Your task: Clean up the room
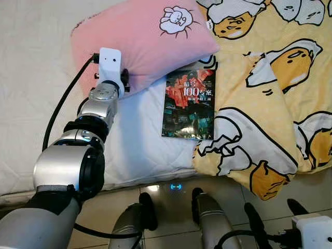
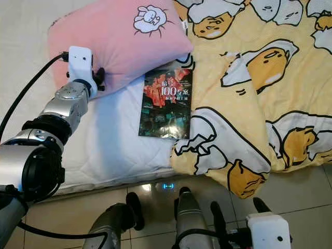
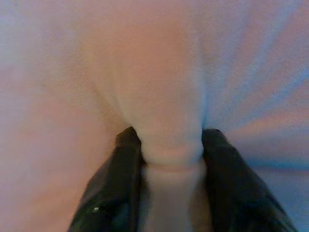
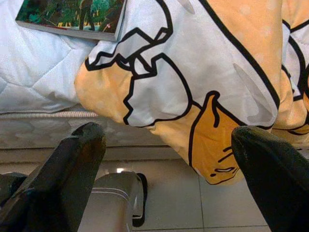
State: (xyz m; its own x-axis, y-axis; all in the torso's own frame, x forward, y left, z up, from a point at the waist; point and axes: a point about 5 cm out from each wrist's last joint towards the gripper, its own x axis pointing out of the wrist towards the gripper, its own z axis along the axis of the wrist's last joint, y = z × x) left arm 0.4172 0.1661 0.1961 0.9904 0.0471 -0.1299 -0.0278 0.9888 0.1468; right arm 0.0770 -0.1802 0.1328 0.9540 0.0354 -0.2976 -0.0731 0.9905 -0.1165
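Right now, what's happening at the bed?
The left gripper is shut on a fold of the pink pillow, at the pillow's near edge on the bed. A book lies flat beside the pillow, its right edge against the yellow blanket. The right gripper hangs open and idle below the bed's edge, near the blanket's overhanging corner.

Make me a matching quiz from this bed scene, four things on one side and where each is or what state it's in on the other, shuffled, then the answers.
1. pink pillow
2. book
3. yellow blanket
4. right gripper

A. open, low beside the bed edge
B. pinched by the left gripper
C. hanging over the bed edge
D. flat on the white mattress

Pairs: 1-B, 2-D, 3-C, 4-A
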